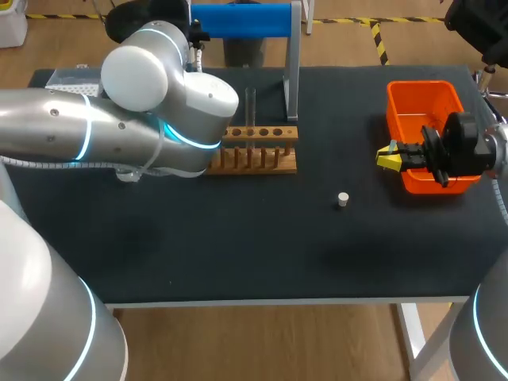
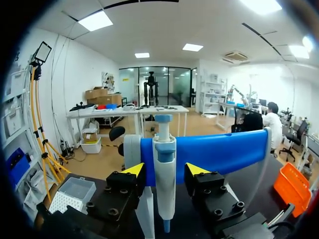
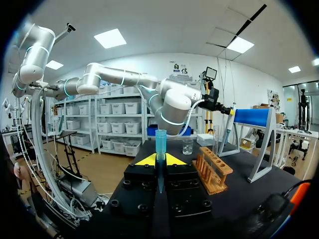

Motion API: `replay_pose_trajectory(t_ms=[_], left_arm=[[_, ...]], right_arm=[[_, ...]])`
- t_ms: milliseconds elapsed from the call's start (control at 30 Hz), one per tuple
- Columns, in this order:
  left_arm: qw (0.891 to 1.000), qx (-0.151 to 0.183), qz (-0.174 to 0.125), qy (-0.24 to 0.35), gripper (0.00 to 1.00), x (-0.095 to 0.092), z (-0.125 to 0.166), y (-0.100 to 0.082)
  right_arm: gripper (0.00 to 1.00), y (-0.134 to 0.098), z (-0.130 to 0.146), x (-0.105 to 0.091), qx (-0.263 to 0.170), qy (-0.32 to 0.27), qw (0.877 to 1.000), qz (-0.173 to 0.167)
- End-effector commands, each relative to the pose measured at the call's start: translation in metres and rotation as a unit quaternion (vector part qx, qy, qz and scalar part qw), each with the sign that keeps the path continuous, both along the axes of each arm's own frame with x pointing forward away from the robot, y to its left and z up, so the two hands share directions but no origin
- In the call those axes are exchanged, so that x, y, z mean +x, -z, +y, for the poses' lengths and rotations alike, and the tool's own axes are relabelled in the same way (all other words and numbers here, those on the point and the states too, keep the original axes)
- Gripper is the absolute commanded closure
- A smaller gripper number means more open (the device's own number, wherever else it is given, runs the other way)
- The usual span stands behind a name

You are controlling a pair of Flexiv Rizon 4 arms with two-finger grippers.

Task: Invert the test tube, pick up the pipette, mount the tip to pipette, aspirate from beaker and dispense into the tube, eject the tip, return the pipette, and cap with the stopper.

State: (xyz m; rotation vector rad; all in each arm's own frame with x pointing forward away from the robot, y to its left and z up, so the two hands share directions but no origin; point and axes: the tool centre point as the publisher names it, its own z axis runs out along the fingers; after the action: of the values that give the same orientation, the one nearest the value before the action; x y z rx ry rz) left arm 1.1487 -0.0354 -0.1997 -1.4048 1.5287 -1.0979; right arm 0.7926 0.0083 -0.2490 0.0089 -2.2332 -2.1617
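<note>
Since pipette (image 2: 164, 154) hangs on blue holder (image 1: 238, 20), upper middle of head view, between fingers of half open left gripper (image 2: 165, 170), none touching it, step looks like pick-up. You likely need to squeeze, then lift it off. Right gripper (image 3: 160, 160), right side of head view by orange bin (image 1: 413, 95), pinches blue tip (image 3: 160, 142) tight; right wrist view shows that. Only head view shows stopper (image 1: 342, 199), just right of middle.

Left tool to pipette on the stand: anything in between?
Nothing visible. The pipette hangs on the blue stand between the left tool's open fingers, with a gap either side. The right tool, holding a blue tip, is off by the orange bin.
</note>
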Motion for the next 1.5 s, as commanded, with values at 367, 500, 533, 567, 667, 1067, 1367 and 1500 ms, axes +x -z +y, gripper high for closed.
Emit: replay_pose_trajectory(t_ms=[367, 500, 533, 567, 667, 1067, 1367, 1500], left_arm=[[1.0, 0.0, 0.004, 0.002, 0.55, 0.01, -0.001, 0.005], [1.0, -0.001, 0.003, 0.002, 0.55, 0.011, -0.001, 0.006], [1.0, -0.001, 0.003, 0.002, 0.55, 0.012, -0.001, 0.006], [1.0, -0.001, 0.003, 0.002, 0.55, 0.012, -0.002, 0.006], [1.0, -0.002, 0.003, 0.002, 0.55, 0.014, -0.002, 0.006], [1.0, -0.003, 0.007, 0.001, 0.7, 0.017, -0.004, 0.008], [1.0, -0.007, 0.004, -0.001, 0.69, 0.019, -0.005, 0.008], [1.0, -0.007, 0.001, -0.003, 0.69, 0.02, -0.005, 0.008]], right_arm=[[1.0, 0.0, 0.001, -0.001, -0.001, 0.002, 1.0, 0.0], [1.0, 0.0, 0.001, -0.001, -0.001, 0.002, 1.0, 0.0], [1.0, 0.0, 0.001, -0.001, -0.001, 0.002, 1.0, 0.0], [1.0, 0.0, 0.001, -0.001, -0.001, 0.002, 1.0, 0.0], [1.0, 0.0, 0.001, -0.001, -0.001, 0.002, 1.0, 0.0], [1.0, 0.0, 0.001, -0.001, -0.001, 0.002, 1.0, 0.0], [1.0, 0.0, 0.001, -0.001, -0.001, 0.002, 1.0, 0.0], [1.0, 0.0, 0.001, -0.001, -0.001, 0.002, 1.0, 0.0]])
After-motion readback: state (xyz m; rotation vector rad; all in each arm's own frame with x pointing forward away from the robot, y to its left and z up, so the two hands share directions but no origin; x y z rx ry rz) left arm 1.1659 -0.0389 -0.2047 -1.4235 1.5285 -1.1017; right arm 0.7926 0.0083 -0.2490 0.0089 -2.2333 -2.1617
